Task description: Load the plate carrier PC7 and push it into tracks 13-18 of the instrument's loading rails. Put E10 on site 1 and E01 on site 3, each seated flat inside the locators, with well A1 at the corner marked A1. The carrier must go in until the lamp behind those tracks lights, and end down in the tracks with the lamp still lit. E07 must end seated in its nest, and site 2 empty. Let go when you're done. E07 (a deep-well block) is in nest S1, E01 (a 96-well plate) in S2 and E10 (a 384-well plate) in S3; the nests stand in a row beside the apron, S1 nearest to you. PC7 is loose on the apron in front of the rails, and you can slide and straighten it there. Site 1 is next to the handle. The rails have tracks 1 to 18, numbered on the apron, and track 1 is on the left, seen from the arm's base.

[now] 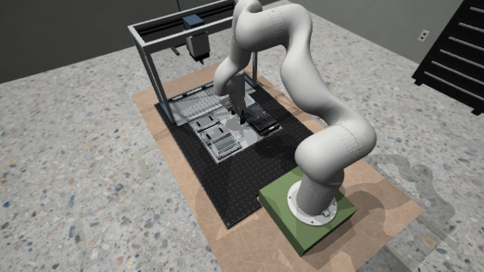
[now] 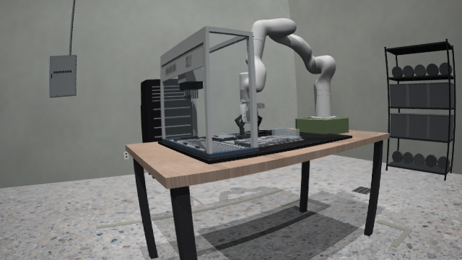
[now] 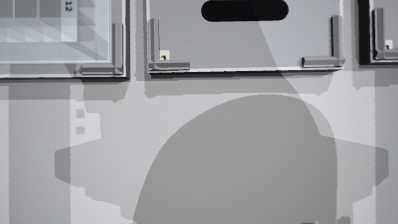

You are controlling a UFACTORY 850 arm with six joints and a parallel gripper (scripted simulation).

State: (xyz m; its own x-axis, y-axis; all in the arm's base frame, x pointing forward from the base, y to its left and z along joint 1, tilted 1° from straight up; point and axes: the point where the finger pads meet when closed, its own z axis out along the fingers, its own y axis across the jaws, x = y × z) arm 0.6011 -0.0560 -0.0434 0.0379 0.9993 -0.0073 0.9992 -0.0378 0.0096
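from my console the gripper [image 1: 242, 119] hangs low over the light grey apron [image 3: 125, 150], fingers spread fully apart with nothing between them. it sits between the row of nests and the dark rectangular plate carrier [image 1: 266, 125].

what worries me most is the carrier. it lies loose just beside the fingers, in front of the right-hand end of the ribbed loading rails [image 1: 200, 102]. a careless sideways touch could skew it, and then it would ride over the wrong tracks or jam short of the lamp. a hard shove could also jolt whatever is on its sites out of the locators. coming down too far would drive the fingertips into the apron. the wrist is also close to the grey post of the instrument frame [image 1: 254, 68], so a wide swing could clip it. drifting the other way would catch the raised l-shaped locators [image 3: 167, 65] of the nests.

the carrier reads as a dark, glossy slab, roughly in line with the rails. i cannot tell from here what sits on each site, or where its handle is.

in the wrist view the translucent deep-well block [image 3: 55, 30] sits in the nest nearest the base. the grey nest with the black oval slot [image 3: 225, 45] beside it is bare, a small white corner mark [image 3: 164, 55] showing.
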